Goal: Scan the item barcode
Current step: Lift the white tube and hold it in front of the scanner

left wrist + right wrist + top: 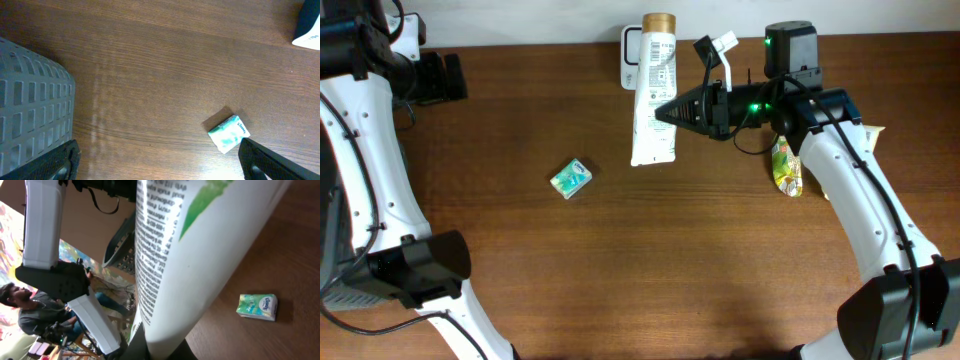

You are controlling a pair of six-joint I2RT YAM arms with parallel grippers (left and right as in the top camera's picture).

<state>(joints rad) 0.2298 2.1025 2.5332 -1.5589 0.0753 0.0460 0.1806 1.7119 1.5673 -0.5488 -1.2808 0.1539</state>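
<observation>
My right gripper is shut on the side of a white tube with a tan cap. The tube is held lengthwise at the back of the table, cap end next to a white scanner. Its side with black print faces up; I can make out a barcode. In the right wrist view the tube fills the frame and rises from between the jaws of my right gripper. My left gripper is far off at the back left. In its wrist view my left gripper stands open over bare wood.
A small green-and-white tissue pack lies left of centre and also shows as the pack near my left gripper's right finger. A yellow-green pouch lies under the right arm. A grey slotted basket stands at the far left.
</observation>
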